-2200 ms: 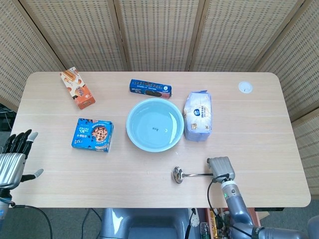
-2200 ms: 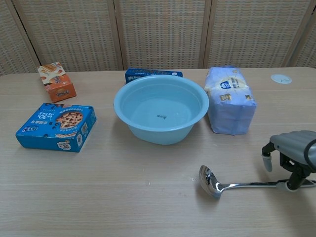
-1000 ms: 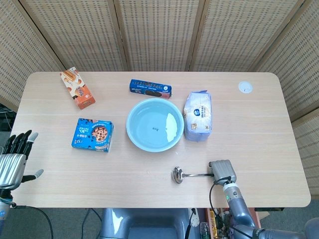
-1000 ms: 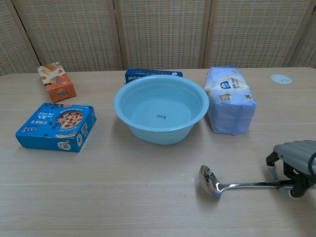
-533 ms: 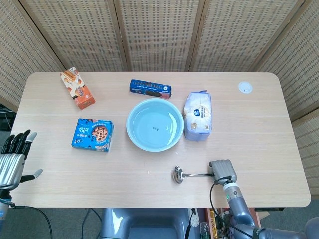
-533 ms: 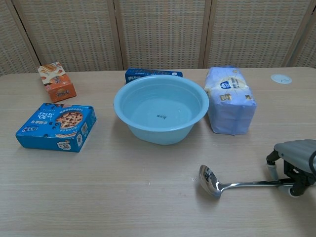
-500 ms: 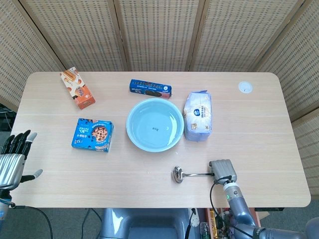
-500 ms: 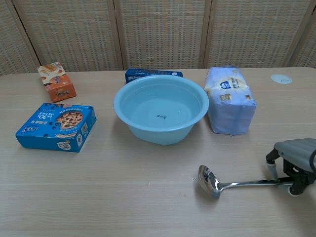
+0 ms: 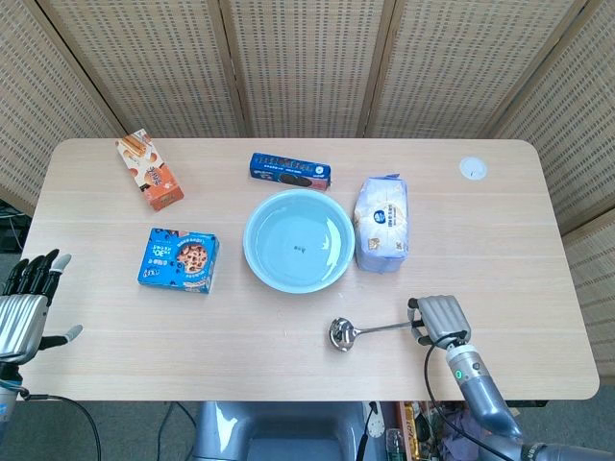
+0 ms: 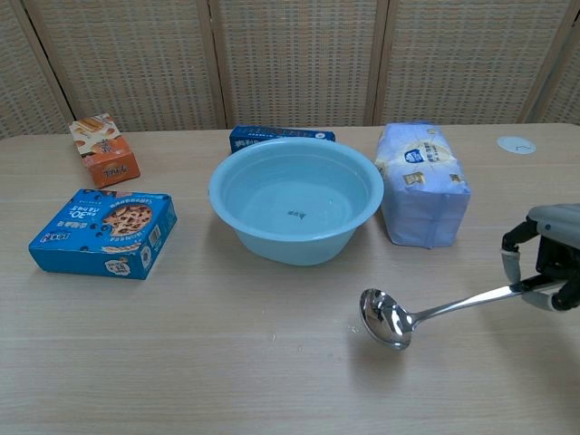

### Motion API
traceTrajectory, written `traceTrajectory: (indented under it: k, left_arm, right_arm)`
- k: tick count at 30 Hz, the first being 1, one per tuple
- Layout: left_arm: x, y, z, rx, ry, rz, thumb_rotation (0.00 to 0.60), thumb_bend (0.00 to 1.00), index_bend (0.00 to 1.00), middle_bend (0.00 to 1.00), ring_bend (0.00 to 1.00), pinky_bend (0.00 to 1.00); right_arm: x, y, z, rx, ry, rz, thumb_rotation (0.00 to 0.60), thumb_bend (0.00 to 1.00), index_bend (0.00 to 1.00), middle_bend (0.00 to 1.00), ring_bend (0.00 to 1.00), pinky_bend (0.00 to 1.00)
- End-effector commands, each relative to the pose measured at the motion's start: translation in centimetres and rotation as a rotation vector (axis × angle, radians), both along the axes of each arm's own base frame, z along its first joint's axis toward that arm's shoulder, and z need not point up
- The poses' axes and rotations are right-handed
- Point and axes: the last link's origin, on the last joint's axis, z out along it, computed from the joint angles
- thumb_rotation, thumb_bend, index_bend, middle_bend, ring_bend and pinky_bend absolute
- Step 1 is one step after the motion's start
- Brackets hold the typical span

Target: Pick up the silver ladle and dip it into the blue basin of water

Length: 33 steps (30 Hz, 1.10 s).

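Note:
The silver ladle (image 9: 357, 331) (image 10: 403, 321) is tilted, its handle end raised in my right hand (image 9: 439, 318) (image 10: 550, 255), which grips it near the table's front right. The ladle bowl hangs low over the table, in front of the blue basin (image 9: 298, 240) (image 10: 297, 209). That basin holds water and sits mid-table, apart from the ladle. My left hand (image 9: 27, 305) hovers off the table's left front corner, fingers spread, holding nothing.
A white-and-blue bag (image 9: 381, 224) (image 10: 421, 184) stands right of the basin. A blue cookie box (image 9: 179, 259) (image 10: 103, 231) lies left of it. Behind are a dark blue packet (image 9: 290, 171) and an orange box (image 9: 149, 170). A white disc (image 9: 472, 169) sits far right.
My right hand has risen with the ladle handle. The ladle went from lying flat to tilted, its bowl low. The left hand stayed put.

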Motion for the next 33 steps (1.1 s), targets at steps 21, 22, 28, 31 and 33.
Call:
traceTrajectory:
  k: [21, 22, 28, 31, 33]
  left_arm:
    - [-0.4, 1.1, -0.3, -0.013, 0.004, 0.031, 0.6, 0.0, 0.0, 0.0, 0.0, 0.0]
    - [-0.3, 1.1, -0.4, -0.015, 0.008, 0.027, 0.6, 0.0, 0.0, 0.0, 0.0, 0.0]
    - [-0.5, 1.4, -0.8, -0.021, 0.027, 0.039, 0.6, 0.0, 0.0, 0.0, 0.0, 0.0]
    - [-0.5, 1.6, -0.9, -0.011, 0.033, 0.043, 0.6, 0.0, 0.0, 0.0, 0.0, 0.0]
    - [-0.6, 1.7, -0.8, -0.004, 0.033, 0.046, 0.6, 0.0, 0.0, 0.0, 0.0, 0.0]
  right_arm:
    - [11.5, -5.8, 9.2, -0.102, 0.077, 0.166, 0.6, 0.75, 0.71, 0.95, 0.94, 1.0]
    - [12.8, -6.6, 9.4, -0.115, 0.084, 0.176, 0.6, 0.75, 0.71, 0.95, 0.94, 1.0]
    - [18.0, -10.7, 8.3, -0.165, 0.139, 0.11, 0.6, 0.75, 0.71, 0.95, 0.94, 1.0]
    - [19.8, -12.8, 7.1, -0.212, 0.203, 0.1, 0.6, 0.75, 0.71, 0.95, 0.94, 1.0]
    - [20.6, -14.3, 6.0, -0.252, 0.254, 0.091, 0.6, 0.75, 0.71, 0.95, 0.94, 1.0]
